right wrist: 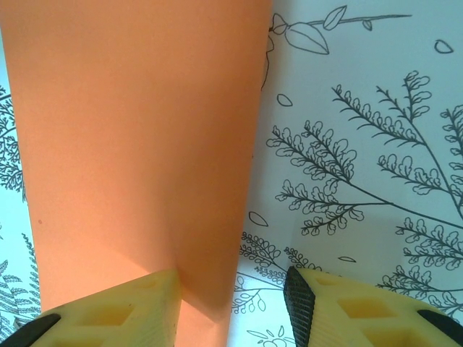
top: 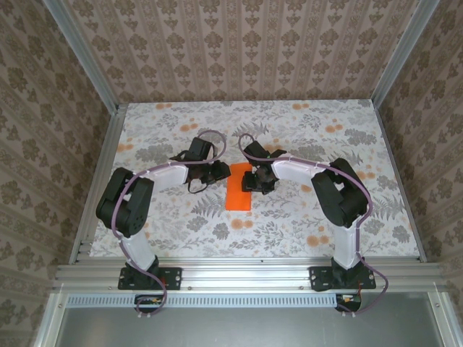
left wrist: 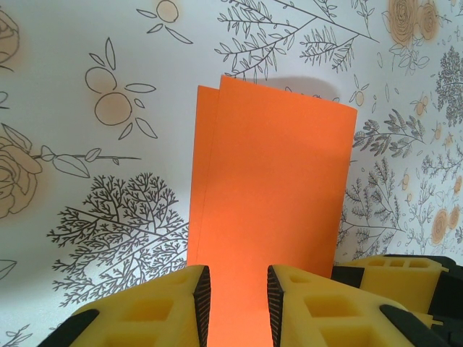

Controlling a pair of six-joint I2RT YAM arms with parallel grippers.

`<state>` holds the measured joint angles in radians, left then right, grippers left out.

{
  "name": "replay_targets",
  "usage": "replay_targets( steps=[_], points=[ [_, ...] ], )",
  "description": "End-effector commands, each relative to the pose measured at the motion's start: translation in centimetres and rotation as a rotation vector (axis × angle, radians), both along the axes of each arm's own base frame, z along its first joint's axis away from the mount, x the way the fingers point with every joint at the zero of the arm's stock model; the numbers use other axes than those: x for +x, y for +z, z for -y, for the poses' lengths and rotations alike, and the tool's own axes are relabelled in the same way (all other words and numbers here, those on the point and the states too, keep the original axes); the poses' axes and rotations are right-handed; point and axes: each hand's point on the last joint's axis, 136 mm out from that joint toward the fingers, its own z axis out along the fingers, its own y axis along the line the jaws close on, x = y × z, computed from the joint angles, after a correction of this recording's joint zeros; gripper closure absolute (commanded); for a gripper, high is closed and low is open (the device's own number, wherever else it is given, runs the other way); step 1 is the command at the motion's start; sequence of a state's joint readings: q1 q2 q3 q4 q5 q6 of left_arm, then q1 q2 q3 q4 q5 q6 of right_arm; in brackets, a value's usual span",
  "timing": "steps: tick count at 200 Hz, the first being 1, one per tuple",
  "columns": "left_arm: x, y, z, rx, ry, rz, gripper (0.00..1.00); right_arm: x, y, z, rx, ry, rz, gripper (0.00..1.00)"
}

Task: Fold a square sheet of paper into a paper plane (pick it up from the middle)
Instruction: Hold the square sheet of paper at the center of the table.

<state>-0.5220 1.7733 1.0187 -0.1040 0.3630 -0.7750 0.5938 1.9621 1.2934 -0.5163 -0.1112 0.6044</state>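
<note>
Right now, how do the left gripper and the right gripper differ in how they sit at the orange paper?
The left gripper has its jaws closer together than the right gripper. The orange paper fills the left gripper's gap, while the right gripper's gap shows the paper's edge with tablecloth beside it. Both are open, yellow-padded and close to the paper.

Bright even light, faint soft shadows, sharp

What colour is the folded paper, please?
The paper is plain bright orange, clearest in the left wrist view.
</note>
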Motion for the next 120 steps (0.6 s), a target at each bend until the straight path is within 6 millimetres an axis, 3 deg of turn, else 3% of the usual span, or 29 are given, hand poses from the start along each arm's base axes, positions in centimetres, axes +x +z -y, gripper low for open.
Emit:
replay_targets(
  steps=[1, 120],
  points=[
    [-0.3, -0.32, -0.08, -0.003, -0.008, -0.015, 0.7, -1.67, -2.71, 1.83, -0.084, 0.023, -0.081, 0.54],
    [-0.23, -0.88, 0.16, -0.003, -0.014, -0.032, 0.7, -1.62, -3.49, 1.97, -0.108, 0.038, -0.093, 0.52]
  ],
)
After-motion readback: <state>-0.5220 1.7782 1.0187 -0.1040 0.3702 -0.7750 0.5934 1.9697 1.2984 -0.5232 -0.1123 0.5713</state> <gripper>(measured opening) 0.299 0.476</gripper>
